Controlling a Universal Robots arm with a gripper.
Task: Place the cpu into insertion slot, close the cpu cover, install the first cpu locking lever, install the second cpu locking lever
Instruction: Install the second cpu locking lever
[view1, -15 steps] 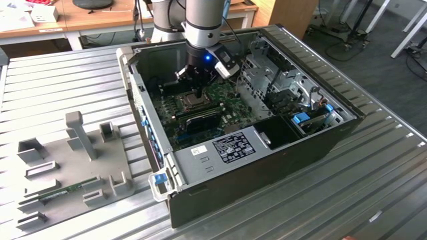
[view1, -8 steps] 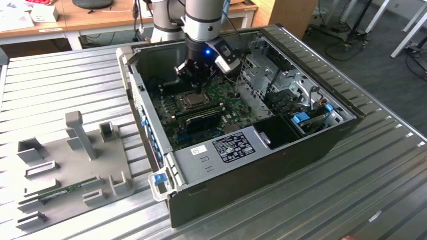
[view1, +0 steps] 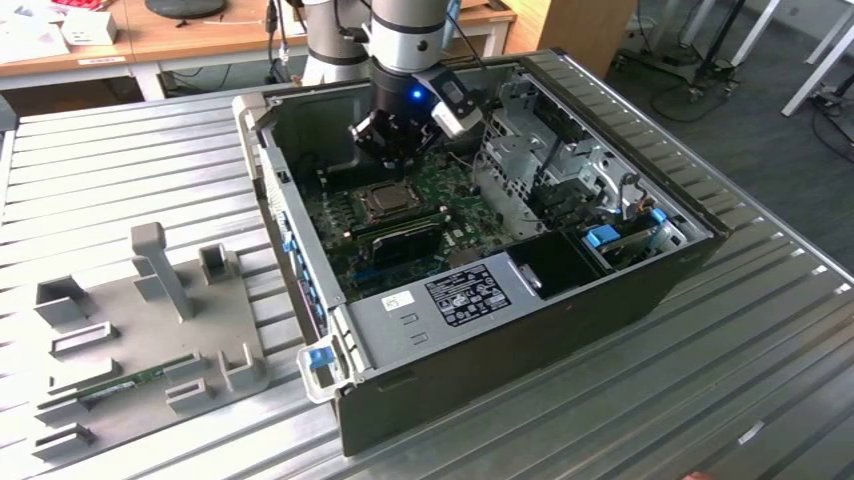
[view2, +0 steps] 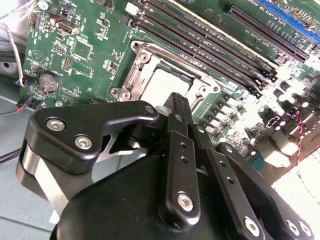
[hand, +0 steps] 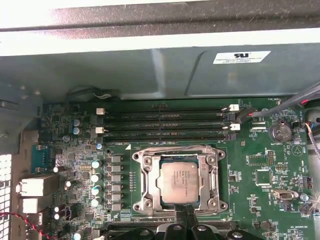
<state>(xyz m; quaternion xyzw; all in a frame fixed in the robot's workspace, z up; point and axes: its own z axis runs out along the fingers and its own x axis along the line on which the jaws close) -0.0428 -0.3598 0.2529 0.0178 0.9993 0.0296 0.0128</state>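
CPU (hand: 181, 182): dull silver square, seated flat in the insertion slot (hand: 180, 181) on the green motherboard (hand: 260, 165); it shows in both wrist views and in the exterior view (view1: 390, 200). Placement judged done.

CPU cover (hand: 145, 180): silvery frame lying down flat around the chip, its window showing the chip's top. Closing judged done.

Locking levers: thin wire (hand: 175, 148) runs along the socket edge nearest the memory sticks; whether either lever is hooked under its catch cannot be told. Both lever steps are judged still open or in hand.

Gripper (hand: 184, 212): in the first wrist view its black fingertips come together at the socket edge opposite the memory sticks, just beside the cover rim. In the second wrist view (view2: 177, 102) the fingers appear drawn close together with nothing visibly held between them; contact with a lever cannot be confirmed.

Surroundings: long black memory sticks (hand: 165, 125) in their slots just beside the socket; a row of capacitors (hand: 95, 177) on another side; coin battery (hand: 280, 131) well apart; red-and-black wires (hand: 20, 222) at the board's edge. The board sits inside an open computer case (view1: 627, 290) lying on a ribbed metal table (view1: 120, 180); a grey fixture plate (view1: 147, 330) lies at the exterior view's left, well apart.

Obstructions: case walls and the drive bays (view1: 561, 170) hem the arm; the memory sticks crowd one socket side.
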